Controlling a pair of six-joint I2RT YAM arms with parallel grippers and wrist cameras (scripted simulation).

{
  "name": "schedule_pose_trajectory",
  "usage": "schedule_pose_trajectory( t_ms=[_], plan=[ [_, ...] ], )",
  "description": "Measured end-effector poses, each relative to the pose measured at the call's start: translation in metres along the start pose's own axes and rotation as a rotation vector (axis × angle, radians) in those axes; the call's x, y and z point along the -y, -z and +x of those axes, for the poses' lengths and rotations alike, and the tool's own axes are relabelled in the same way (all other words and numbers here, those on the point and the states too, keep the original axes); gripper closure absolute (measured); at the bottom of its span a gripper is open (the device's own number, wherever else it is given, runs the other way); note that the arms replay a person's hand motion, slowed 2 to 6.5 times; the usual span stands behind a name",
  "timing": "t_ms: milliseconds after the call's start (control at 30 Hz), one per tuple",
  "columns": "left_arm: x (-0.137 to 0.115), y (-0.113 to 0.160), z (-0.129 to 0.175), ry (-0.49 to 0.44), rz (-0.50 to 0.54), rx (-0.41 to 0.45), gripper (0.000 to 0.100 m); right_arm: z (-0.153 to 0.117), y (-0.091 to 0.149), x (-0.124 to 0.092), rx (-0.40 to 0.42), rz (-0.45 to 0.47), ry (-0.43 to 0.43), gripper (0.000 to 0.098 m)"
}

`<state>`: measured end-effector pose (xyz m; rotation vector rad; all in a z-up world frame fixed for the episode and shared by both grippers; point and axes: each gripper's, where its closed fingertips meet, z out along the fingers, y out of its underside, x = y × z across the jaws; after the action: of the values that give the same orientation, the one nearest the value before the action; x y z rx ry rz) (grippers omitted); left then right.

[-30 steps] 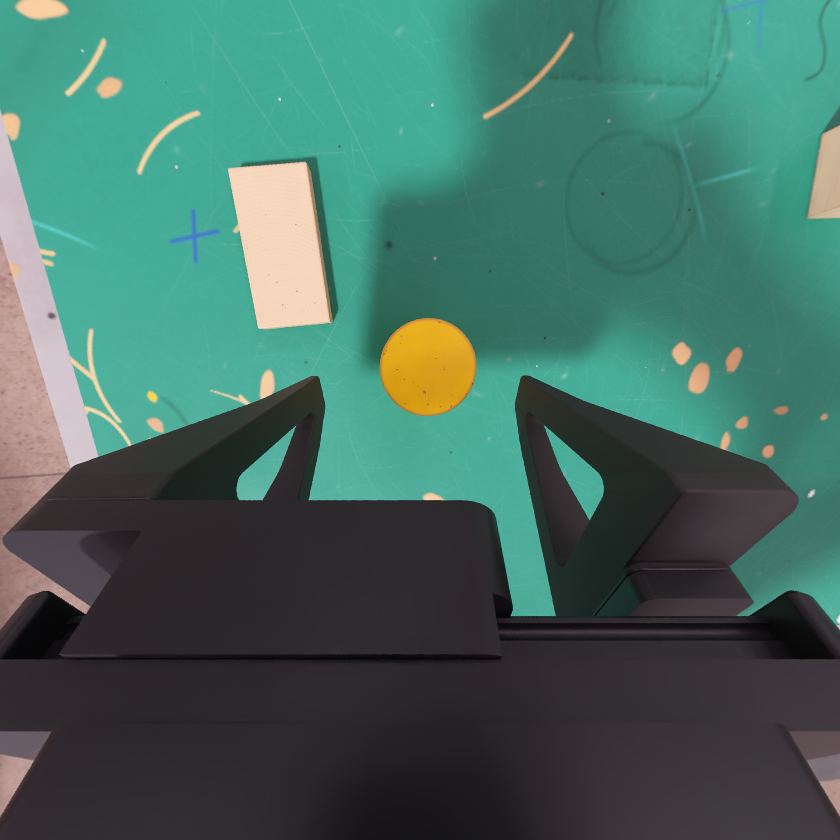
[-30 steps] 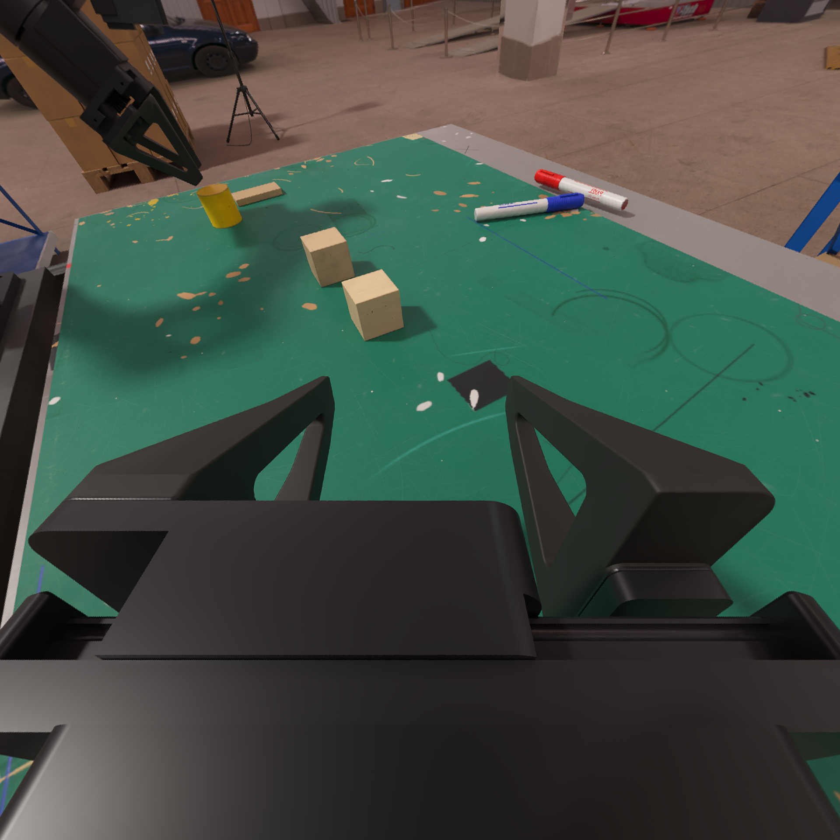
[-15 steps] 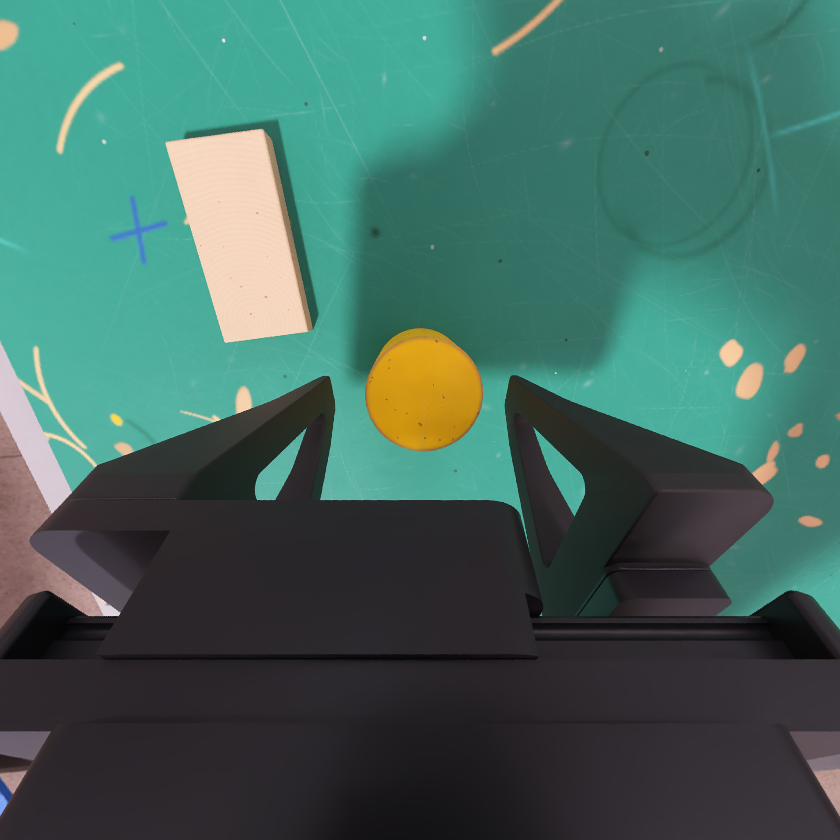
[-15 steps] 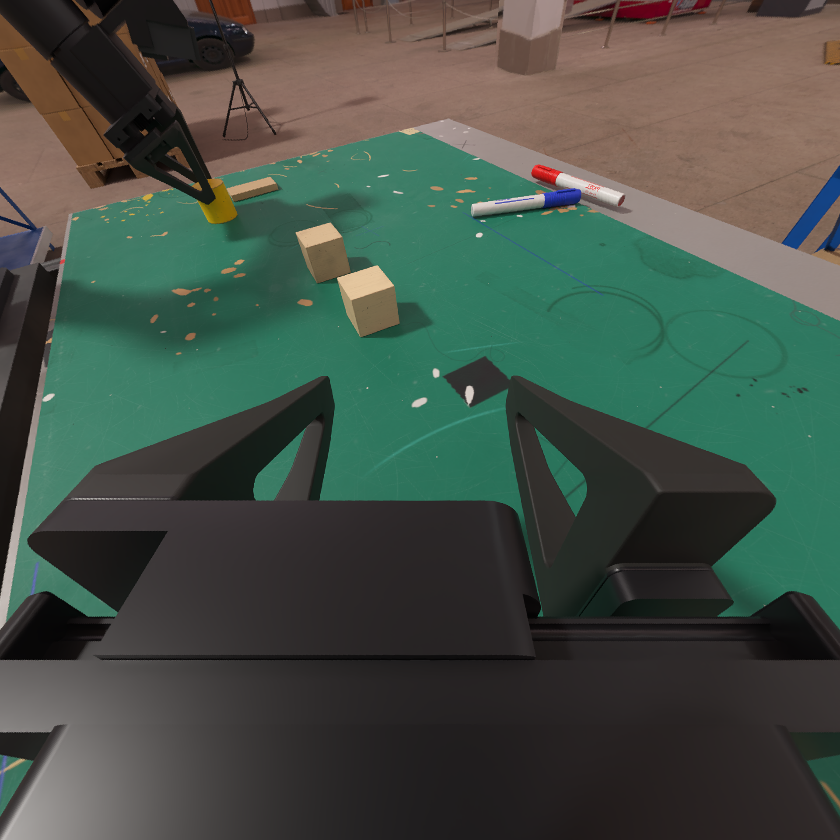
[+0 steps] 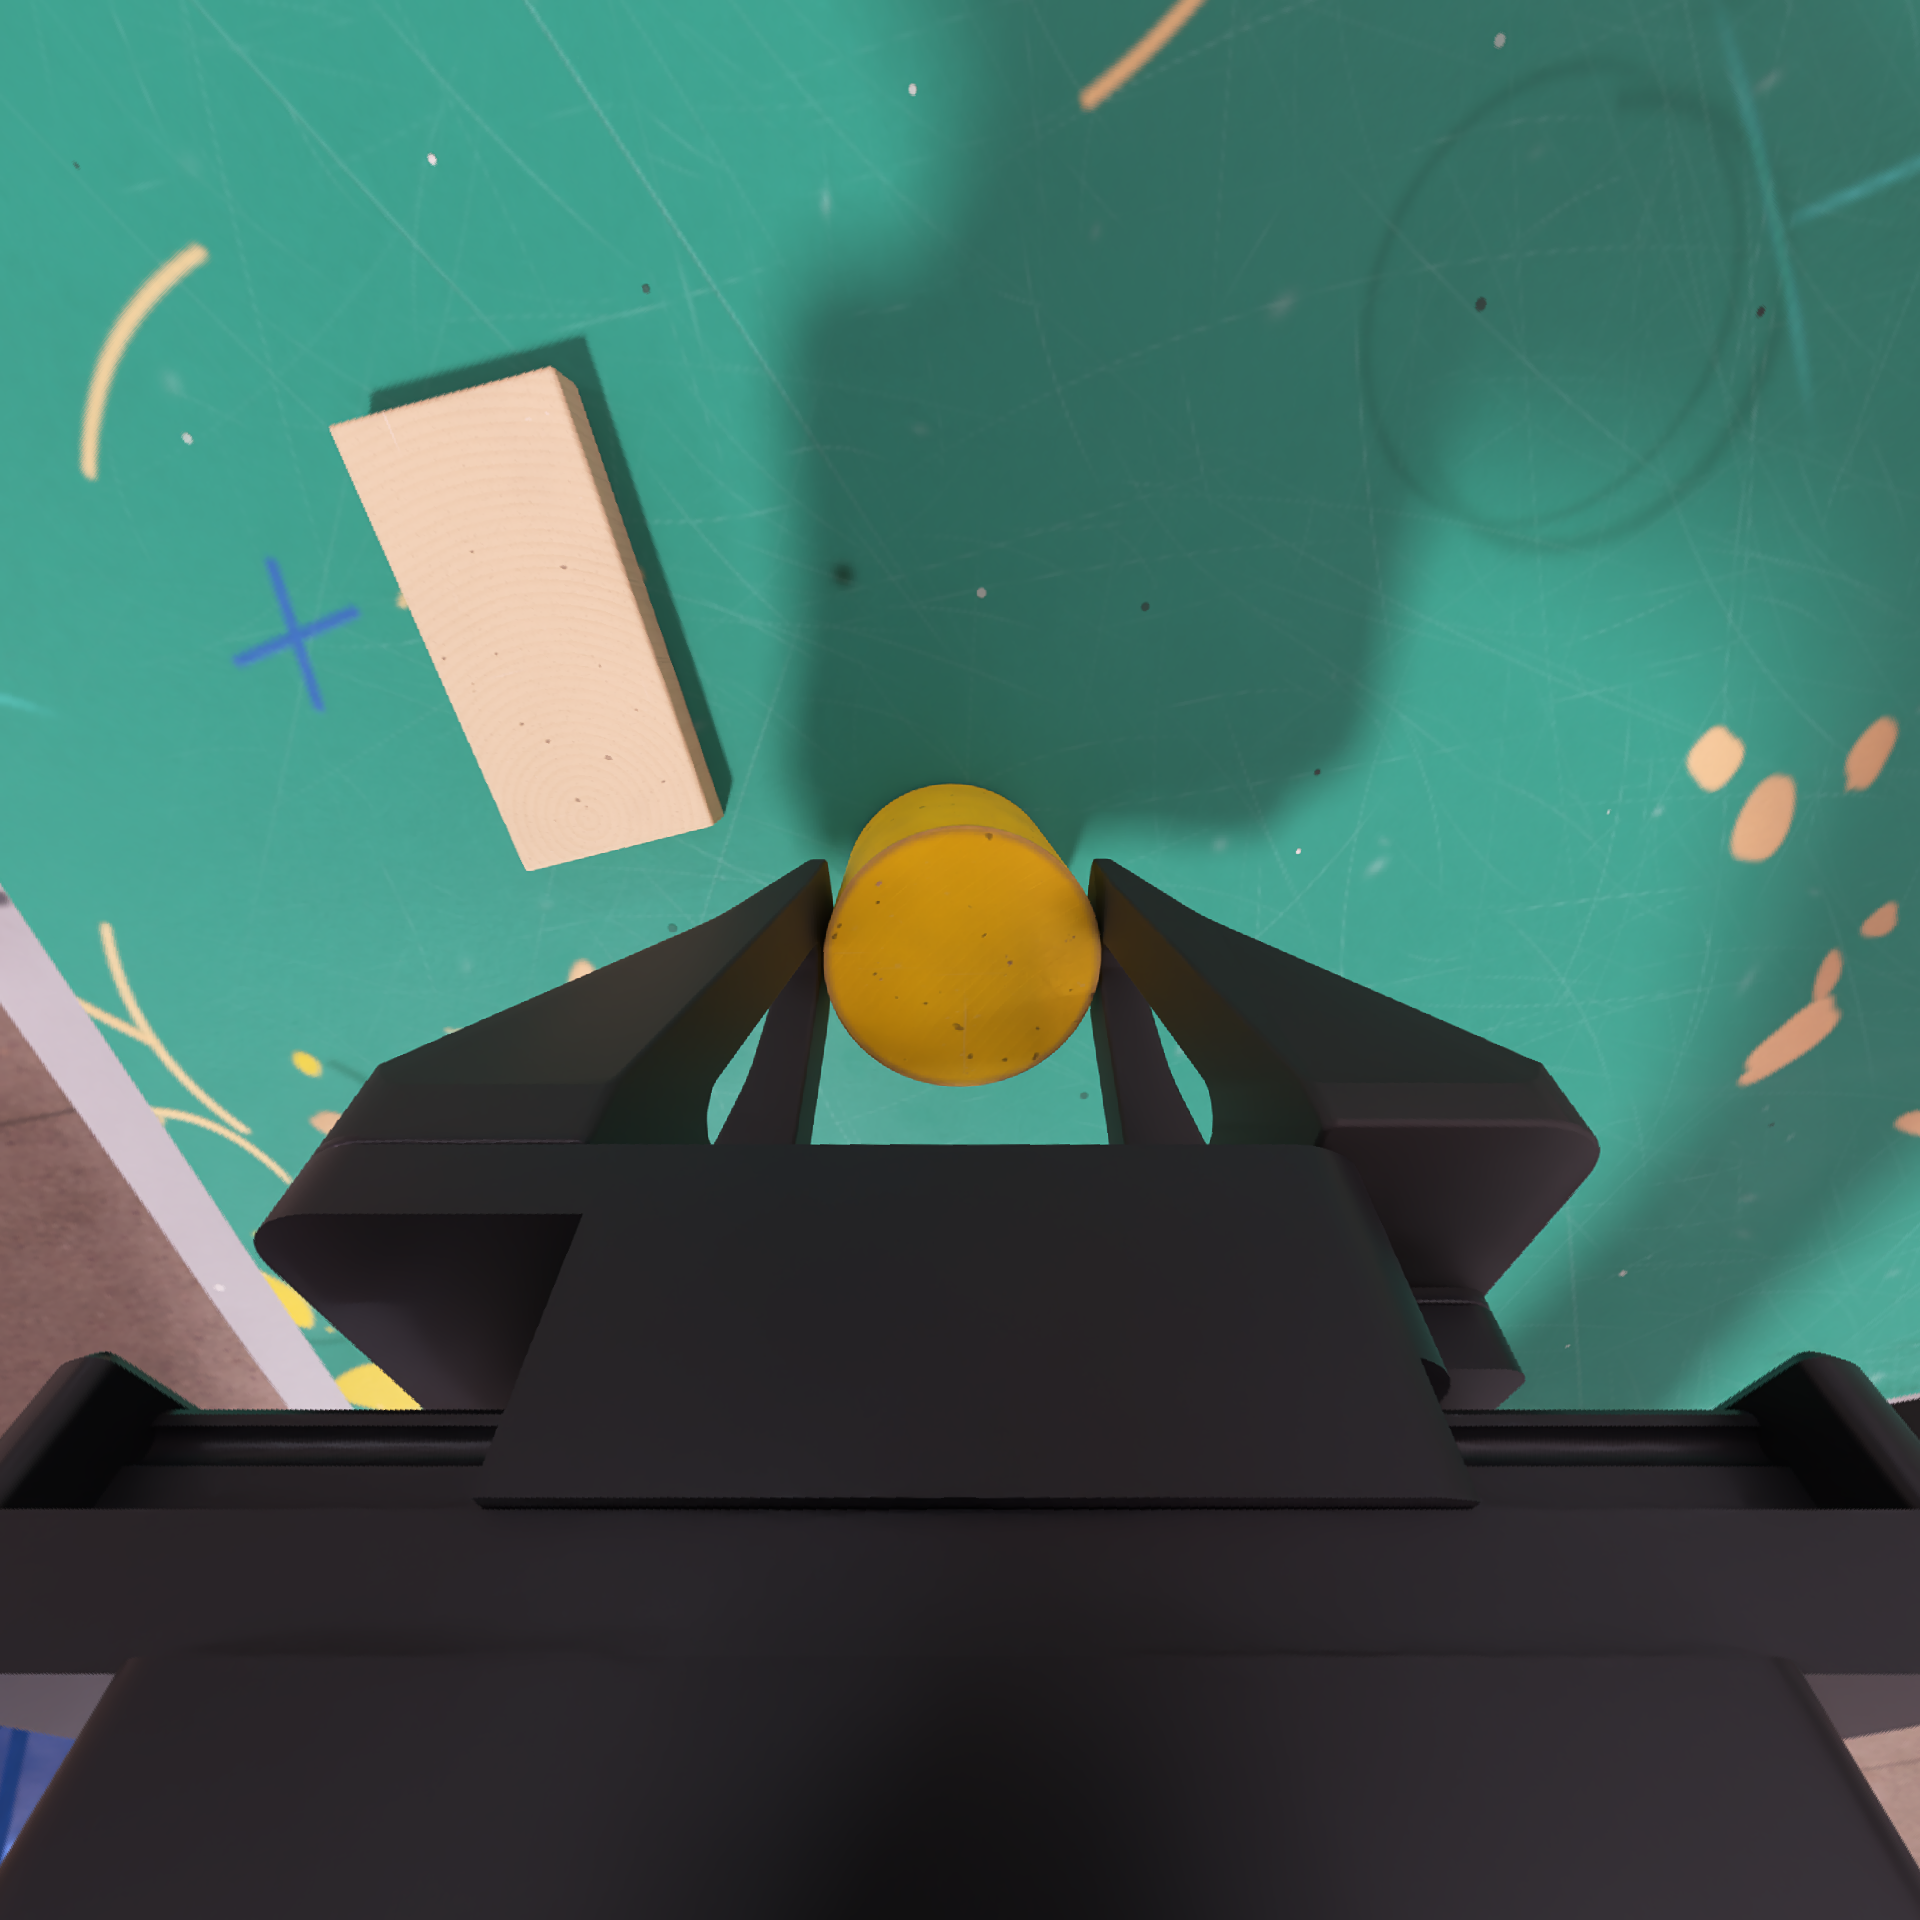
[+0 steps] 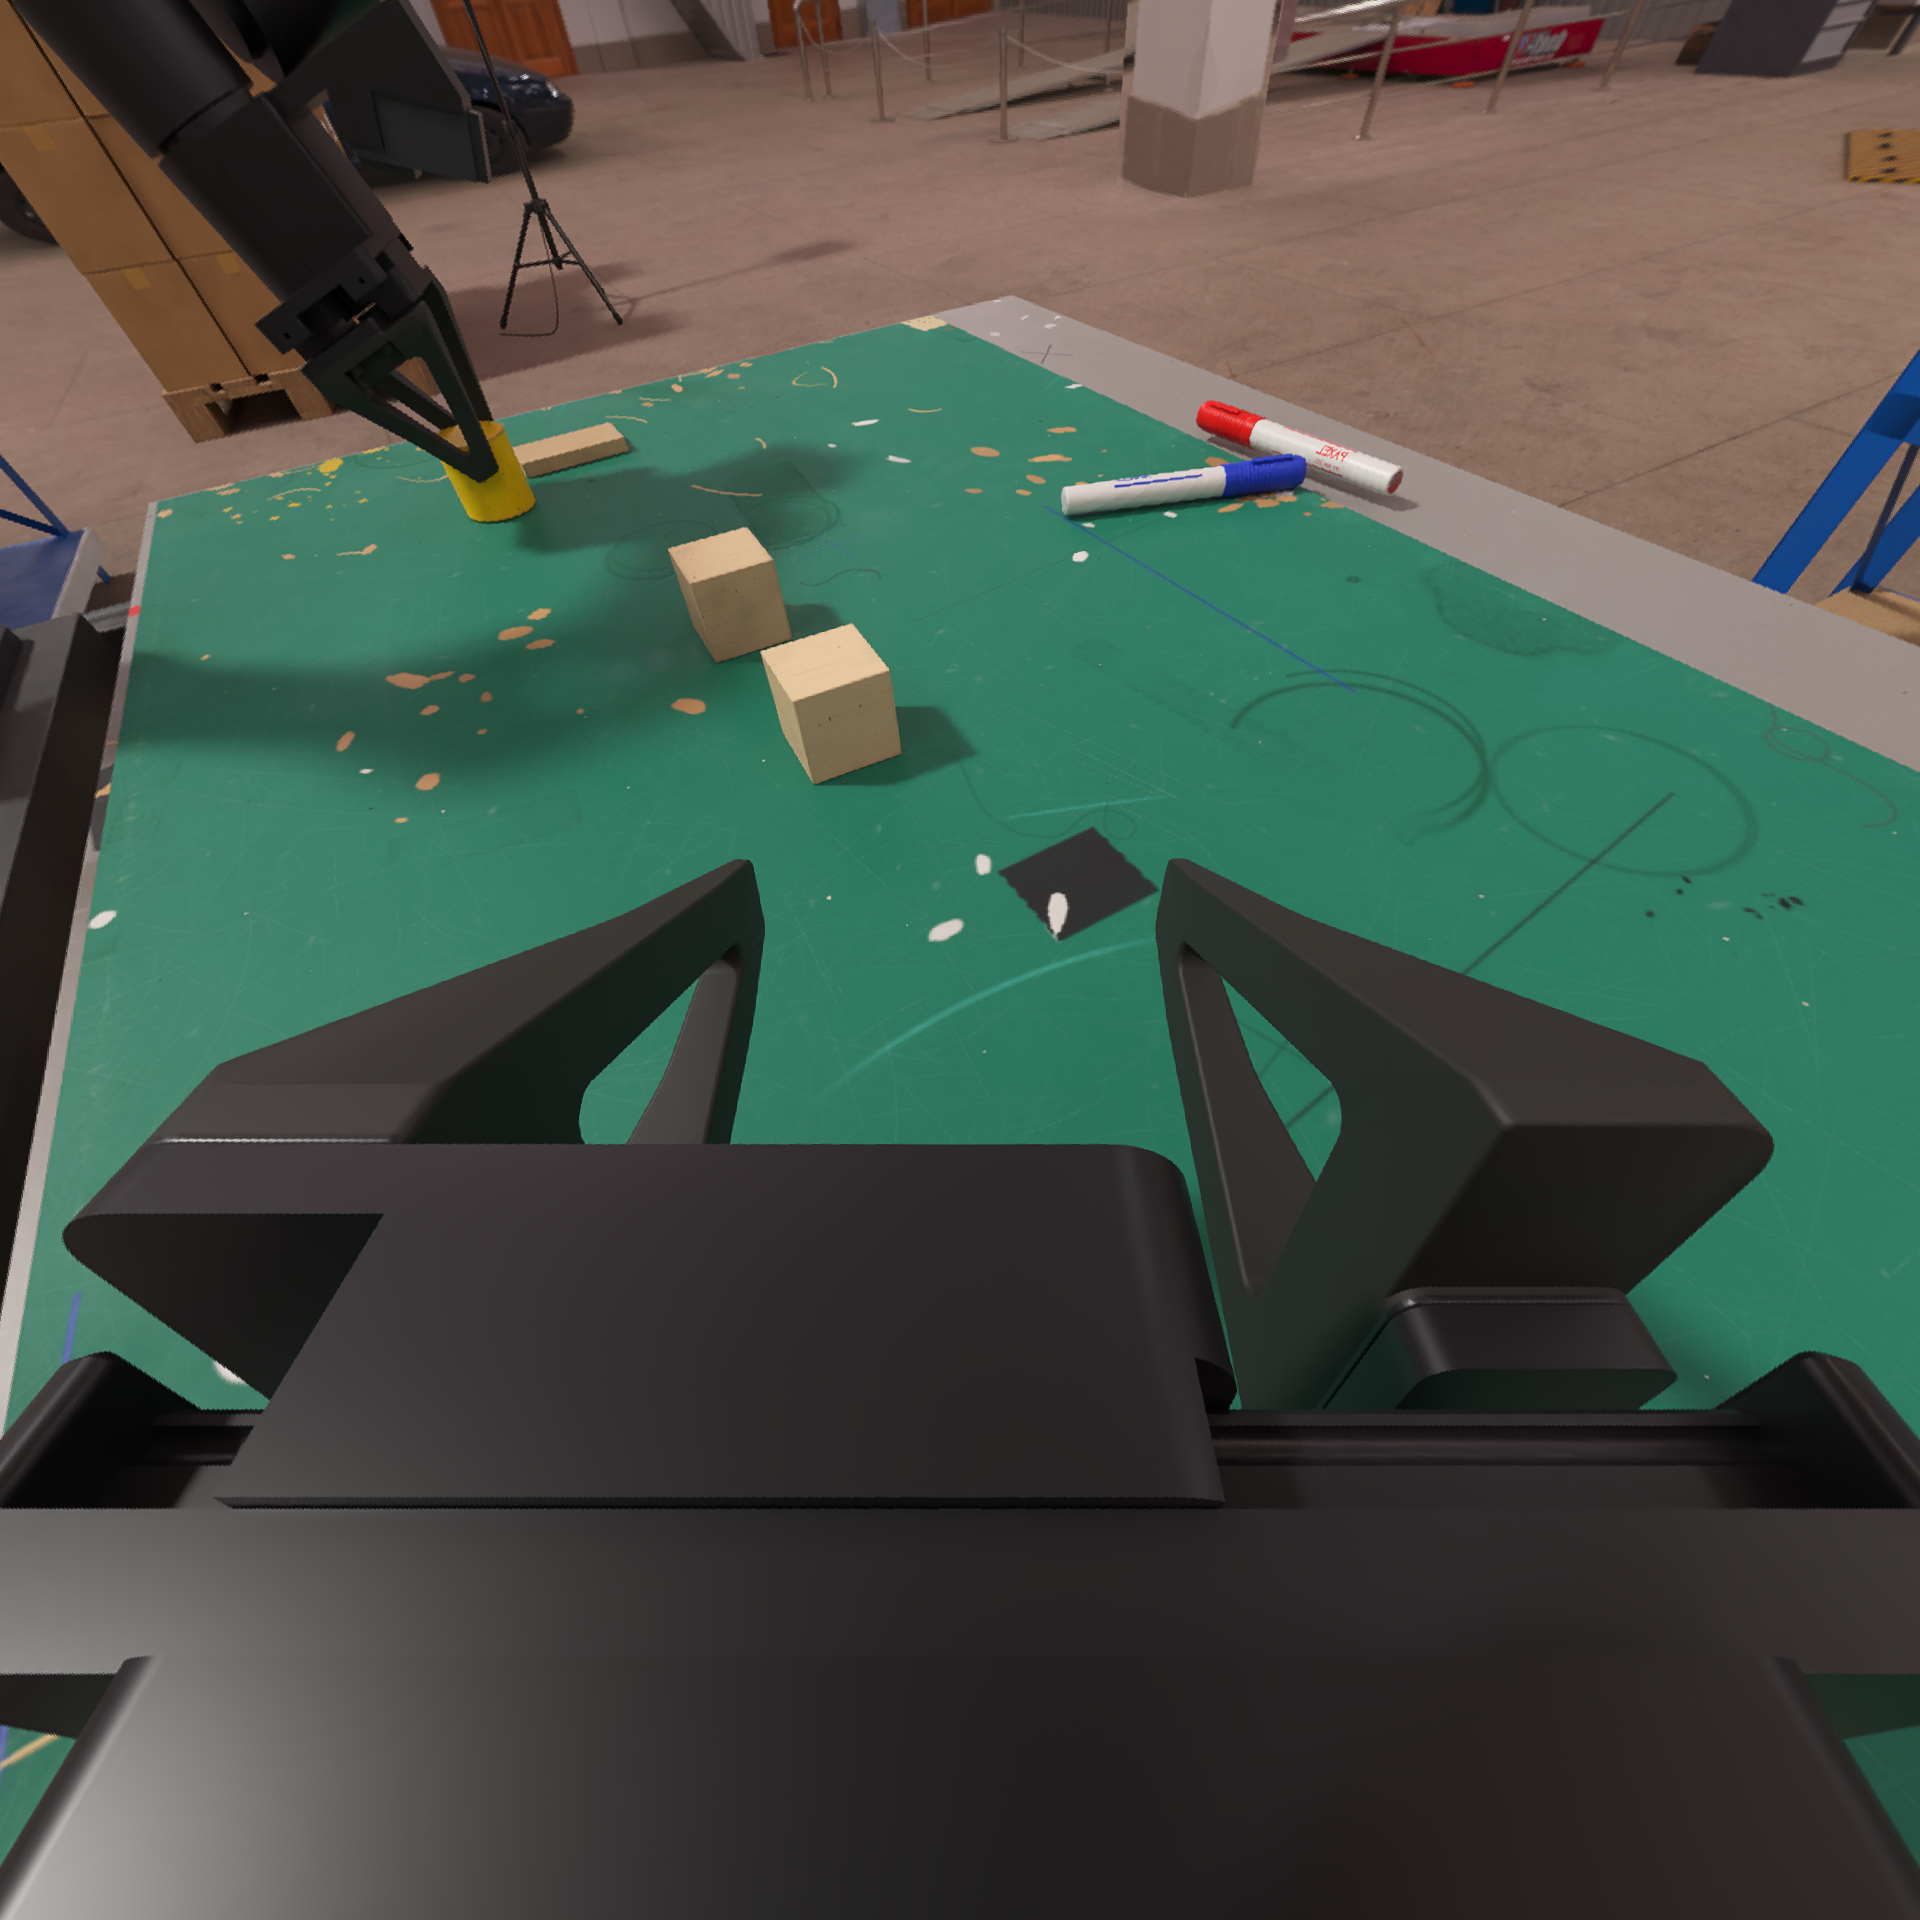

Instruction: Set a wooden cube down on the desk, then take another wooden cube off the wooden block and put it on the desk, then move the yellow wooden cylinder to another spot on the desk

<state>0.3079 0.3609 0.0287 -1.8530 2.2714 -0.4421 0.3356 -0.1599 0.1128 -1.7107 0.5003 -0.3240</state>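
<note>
The yellow wooden cylinder (image 5: 961,935) stands upright on the green desk mat (image 5: 1143,416). My left gripper (image 5: 961,883) reaches down from above, and its fingers touch the cylinder on both sides. The right wrist view shows the same cylinder (image 6: 494,488) at the far left with the left gripper (image 6: 468,457) on it. The flat wooden block (image 5: 525,613) lies just left of the cylinder, with nothing on it. Two wooden cubes (image 6: 729,592) (image 6: 833,701) sit on the mat mid-desk. My right gripper (image 6: 956,883) is open and empty above the mat.
A blue-capped marker (image 6: 1184,486) and a red-capped marker (image 6: 1299,460) lie at the far right edge. The grey desk border (image 5: 125,1122) and floor are close on the left of the cylinder. A black square patch (image 6: 1075,883) marks the mat near my right gripper.
My left gripper has come down around the yellow cylinder and its fingers have closed onto its sides. The right gripper has stayed where it was.
</note>
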Motion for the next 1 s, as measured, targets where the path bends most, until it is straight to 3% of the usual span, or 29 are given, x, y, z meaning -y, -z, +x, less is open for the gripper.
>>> schedule_pose_trajectory(
  t_ms=[200, 633, 833, 1000],
  plan=[
    [0.003, 0.013, -0.007, -0.051, 0.042, -0.006, 0.059, 0.001, 0.001, 0.002, -0.003, 0.007, 0.001, 0.0333],
    [0.028, 0.078, -0.011, -0.236, 0.201, 0.054, 0.059, 0.001, 0.002, 0.003, -0.005, 0.011, 0.004, 0.0335],
    [0.044, 0.100, 0.010, -0.339, 0.229, 0.059, 0.059, 0.001, 0.003, 0.003, -0.006, 0.011, 0.004, 0.0336],
    [0.065, 0.112, 0.048, -0.458, 0.252, 0.036, 0.059, 0.002, 0.003, 0.003, -0.010, 0.012, 0.004, 0.0337]
  ],
)
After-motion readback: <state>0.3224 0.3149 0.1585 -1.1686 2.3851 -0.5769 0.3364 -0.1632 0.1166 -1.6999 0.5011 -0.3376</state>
